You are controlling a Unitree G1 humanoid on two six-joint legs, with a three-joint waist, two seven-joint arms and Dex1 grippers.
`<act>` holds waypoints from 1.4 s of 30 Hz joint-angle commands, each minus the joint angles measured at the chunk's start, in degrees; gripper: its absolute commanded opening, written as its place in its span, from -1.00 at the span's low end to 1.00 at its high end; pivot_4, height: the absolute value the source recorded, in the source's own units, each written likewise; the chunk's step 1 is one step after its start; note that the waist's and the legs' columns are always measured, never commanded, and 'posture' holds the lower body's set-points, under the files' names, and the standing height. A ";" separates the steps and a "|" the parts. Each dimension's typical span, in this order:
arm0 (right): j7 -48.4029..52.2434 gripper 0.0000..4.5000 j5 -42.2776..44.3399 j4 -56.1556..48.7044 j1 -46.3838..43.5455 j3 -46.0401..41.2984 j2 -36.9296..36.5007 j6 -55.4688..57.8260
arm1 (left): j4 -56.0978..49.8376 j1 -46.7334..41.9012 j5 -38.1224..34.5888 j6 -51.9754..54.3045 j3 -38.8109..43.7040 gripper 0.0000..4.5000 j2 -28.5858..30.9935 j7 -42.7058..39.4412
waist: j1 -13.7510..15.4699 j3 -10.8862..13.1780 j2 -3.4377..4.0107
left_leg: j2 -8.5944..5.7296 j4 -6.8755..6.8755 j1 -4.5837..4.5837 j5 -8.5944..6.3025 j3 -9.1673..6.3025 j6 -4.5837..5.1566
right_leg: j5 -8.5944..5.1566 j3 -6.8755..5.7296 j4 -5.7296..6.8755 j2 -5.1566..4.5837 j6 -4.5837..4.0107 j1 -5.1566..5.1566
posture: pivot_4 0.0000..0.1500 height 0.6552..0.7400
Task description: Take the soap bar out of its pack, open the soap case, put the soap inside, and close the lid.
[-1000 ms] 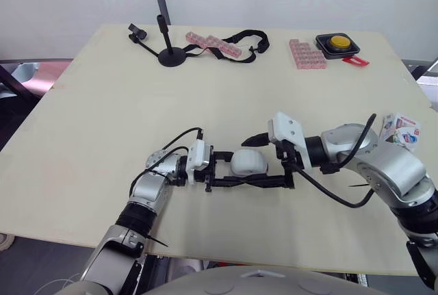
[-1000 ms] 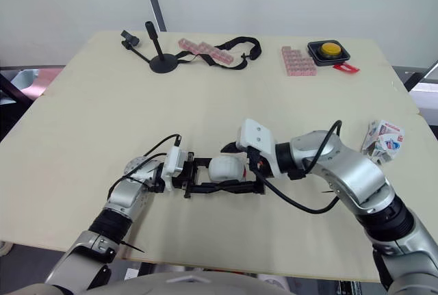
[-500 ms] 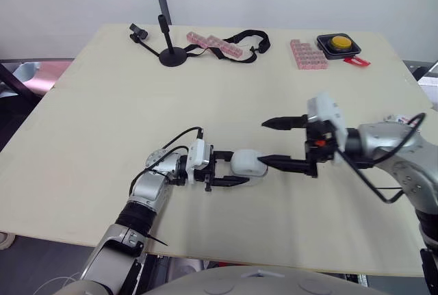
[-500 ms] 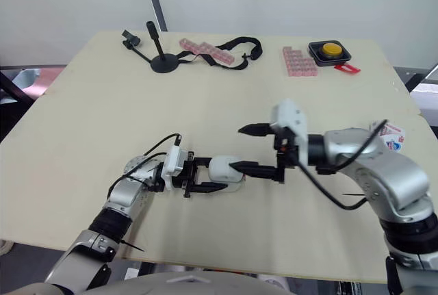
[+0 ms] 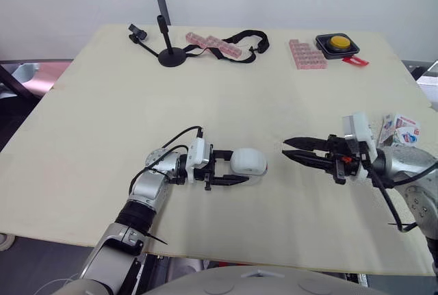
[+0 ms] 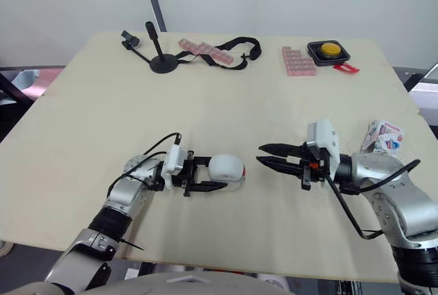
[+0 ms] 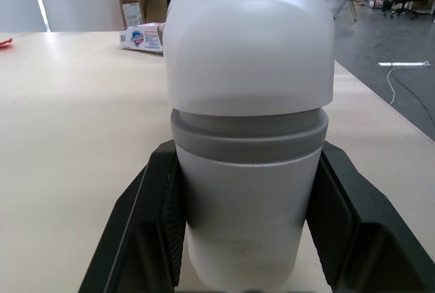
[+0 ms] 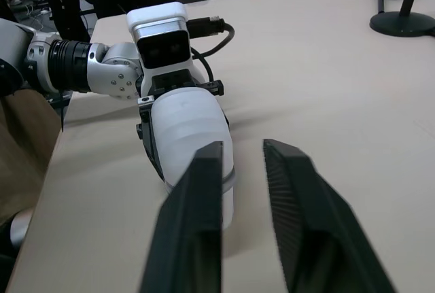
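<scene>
Change: the right hand (image 5: 286, 148) has backed away from the soap case (image 5: 248, 163). A second ago its fingers straddled the case; now it hangs at centre right of the frame, well apart from it, with bare tabletop (image 5: 102, 117) between.
Right hand state: released, holding nothing, its two fingers a narrow gap apart and pointing toward the case.
Left hand: the left hand (image 5: 236, 166) is still clamped on the case, one finger down each side, holding it low on the tabletop.
Soap case: lower centre of the frame; in the left wrist view the white cap sits square over the grey band, so the lid looks shut.
Soap: hidden; the case is opaque, so whether the bar is inside cannot be seen.
Soap pack: the soap pack (image 5: 399, 129) lies crumpled at the far right, just beside the tabletop's edge.
Meaning: probably the closing step is not finished yet; next would be for the right hand to grip the cap again.
Edges: the case lies fairly near the tabletop's lower edge, with a margin.
Open room: wide bare surface across centre and left; the black stand (image 5: 171, 54), pink block strips (image 5: 212, 43), pink tray (image 5: 306, 54) and yellow button (image 5: 337, 43) line the top, well clear.
</scene>
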 commanded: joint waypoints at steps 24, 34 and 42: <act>-3.00 -0.99 -2.31 -2.62 -8.37 13.35 1.87 -0.23 | -1.80 -0.09 -0.23 0.00 0.18 -0.16 0.50 0.42 | 0.06 0.00 0.00 | -0.01 0.00 0.01 0.01 0.00 0.00 | 0.00 0.00 0.02 0.00 0.00 0.01 | 1.00 0.99; -4.19 -0.99 -7.52 -0.64 -8.92 17.77 -0.47 2.12 | -2.01 0.09 -0.07 -0.17 0.11 -0.16 0.57 0.62 | -0.06 -0.02 -0.02 | 0.00 0.00 0.08 0.01 0.00 0.00 | 0.00 0.01 0.02 0.00 0.00 0.06 | 1.00 0.99; -5.05 -0.99 -8.75 0.14 -8.71 19.83 -1.80 3.56 | -2.11 0.21 -0.09 -0.27 0.04 -0.16 0.54 0.68 | -0.09 -0.13 -0.04 | 0.00 -0.01 0.17 0.01 0.00 0.00 | 0.00 0.02 0.00 0.00 0.00 0.15 | 1.00 0.99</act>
